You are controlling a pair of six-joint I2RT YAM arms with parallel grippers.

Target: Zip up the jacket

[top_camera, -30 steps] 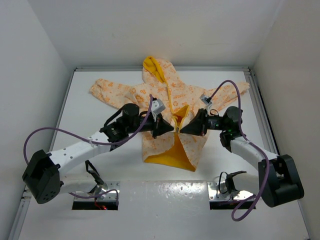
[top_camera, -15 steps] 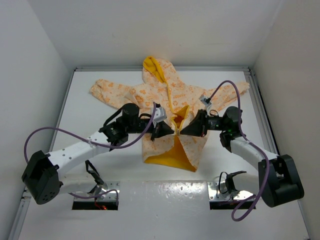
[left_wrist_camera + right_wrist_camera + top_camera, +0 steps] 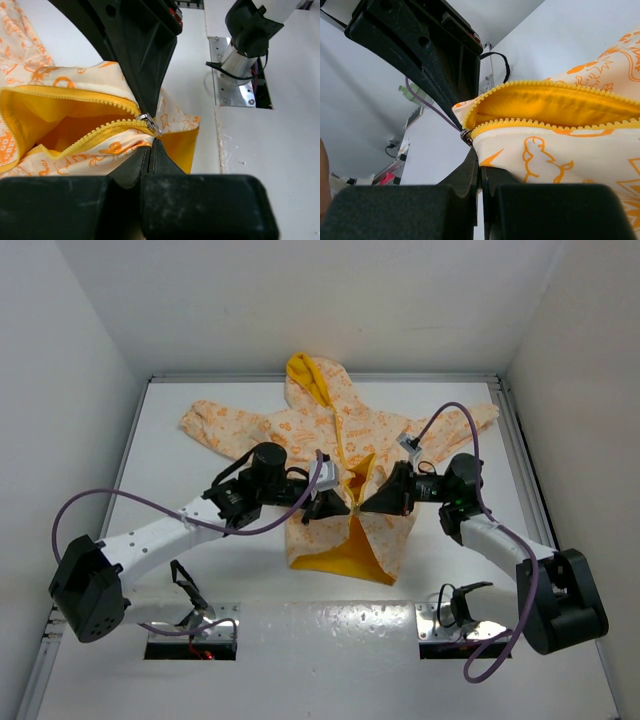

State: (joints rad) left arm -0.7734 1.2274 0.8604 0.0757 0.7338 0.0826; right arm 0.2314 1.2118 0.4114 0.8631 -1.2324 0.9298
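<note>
Surface (image 3: 160, 460): white, flat and matte, with a metal rail (image 3: 320, 377) running round its edge and plain white walls (image 3: 60, 390) closing it in on three sides.

Jacket (image 3: 315, 430) (image 3: 75, 150) (image 3: 560, 155): lying spread out in the middle of the surface. The hood is pointing to the far wall, both sleeves are stretching out sideways, and the hem is facing the arm bases. The fabric is thin, soft and cream, carrying an orange print and wrinkling along the sleeves. The smooth solid yellow lining is showing inside the hood and through the gaping front near the hem.

Left arm (image 3: 150, 538) and right arm (image 3: 495, 535): white links with black joints. They are reaching inward from either side and meeting over the jacket's front.

Left hand (image 3: 338, 504) (image 3: 150, 146): black, wedge-shaped fingers are pressing tight together, pinching the jacket's front edge just beside the slider.

Right hand (image 3: 368, 500) (image 3: 479, 159): its fingers are likewise clamping flat on the cream front panel just under the zipper, tip to tip with the left hand.

Zipper (image 3: 95, 135) (image 3: 545, 122): two rows of small, glossy yellow teeth are running along yellow tape. They are spreading apart away from the slider, with the lining showing between them.

Slider (image 3: 149, 122) (image 3: 466, 136): small, silvery metal, sitting where the two rows are converging, between the two hands' tips. Which fingers are touching it, I cannot tell.
</note>
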